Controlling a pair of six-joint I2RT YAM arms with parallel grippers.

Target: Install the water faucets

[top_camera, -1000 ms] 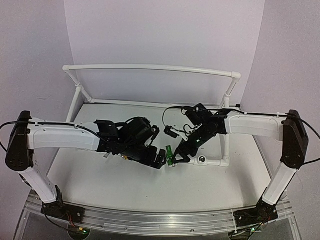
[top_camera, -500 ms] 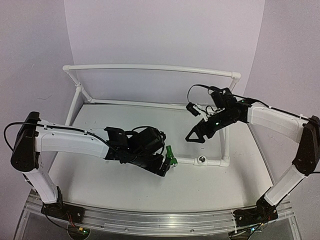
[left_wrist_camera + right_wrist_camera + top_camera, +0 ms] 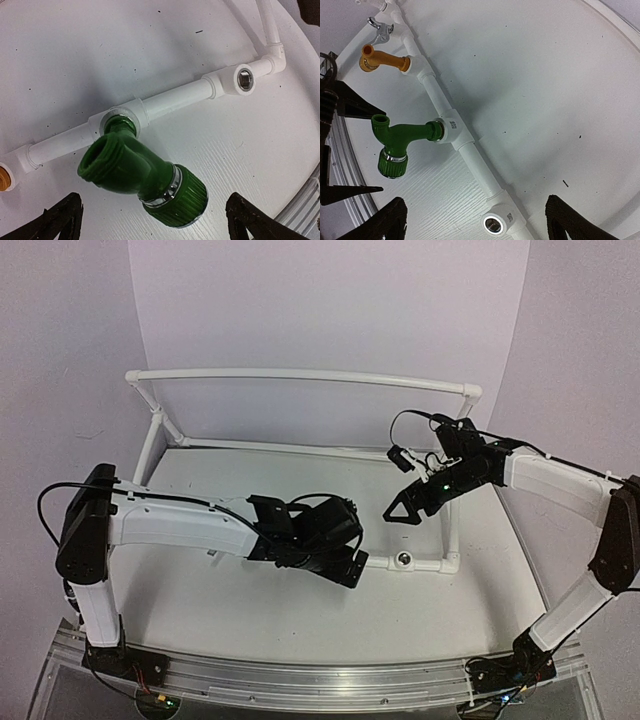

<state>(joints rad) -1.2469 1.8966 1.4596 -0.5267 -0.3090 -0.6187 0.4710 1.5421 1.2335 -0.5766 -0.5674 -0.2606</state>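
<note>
bright green plastic faucet [image 3: 142,175] sits in white pipe frame [image 3: 175,97], just ahead of spread left claw [image 3: 152,216]; right claw [image 3: 475,214] spread.

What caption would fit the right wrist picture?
Green faucet plugged into the white pipe frame, yellow faucet further along, one socket empty.

The top external view looks down from above and behind the arms over the whole table [image 3: 250,615] and white pipe frame [image 3: 300,376]. The left wrist view sits close above the green faucet [image 3: 145,175]. The right wrist view, farther off, shares it and the bare socket [image 3: 493,225] along the same pipe.
</note>
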